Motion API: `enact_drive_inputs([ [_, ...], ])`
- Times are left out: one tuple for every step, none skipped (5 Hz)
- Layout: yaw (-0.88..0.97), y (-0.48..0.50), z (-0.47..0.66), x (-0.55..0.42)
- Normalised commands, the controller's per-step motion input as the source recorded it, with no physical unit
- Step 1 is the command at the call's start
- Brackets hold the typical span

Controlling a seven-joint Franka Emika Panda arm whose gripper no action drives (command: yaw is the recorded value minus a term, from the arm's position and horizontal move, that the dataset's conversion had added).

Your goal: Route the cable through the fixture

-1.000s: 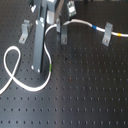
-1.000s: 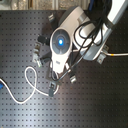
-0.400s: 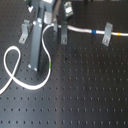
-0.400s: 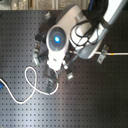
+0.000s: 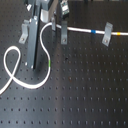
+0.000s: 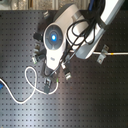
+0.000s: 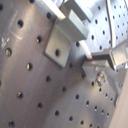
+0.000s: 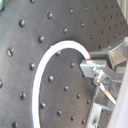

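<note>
In the first exterior view the white cable makes a loop at the left. It climbs past its green band and runs right past its blue band and yellow-orange band. The fixture, a narrow dark-grey upright clip, stands at the back, and the cable runs right at it. My gripper points down at the board left of the fixture, at the cable's upper bend. In the second wrist view the cable curves into the fingertips. The gripper looks shut on the cable.
A light-grey tilted bracket stands just left of the gripper and fills the first wrist view. Another light-grey bracket sits on the cable at the right. In the second exterior view the arm covers the board's centre.
The gripper has shifted slightly to the left in both exterior views. The cable loop has kept nearly the same shape.
</note>
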Motion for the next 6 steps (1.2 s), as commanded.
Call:
enact_drive_inputs([
  [0.03, 0.0, 0.0, 0.102],
  [0.0, -0.006, 0.0, 0.016],
  [0.06, 0.058, 0.0, 0.021],
  [0.0, 0.01, 0.0, 0.004],
  [0.0, 0.014, 0.0, 0.005],
  [0.0, 0.012, 0.0, 0.005],
])
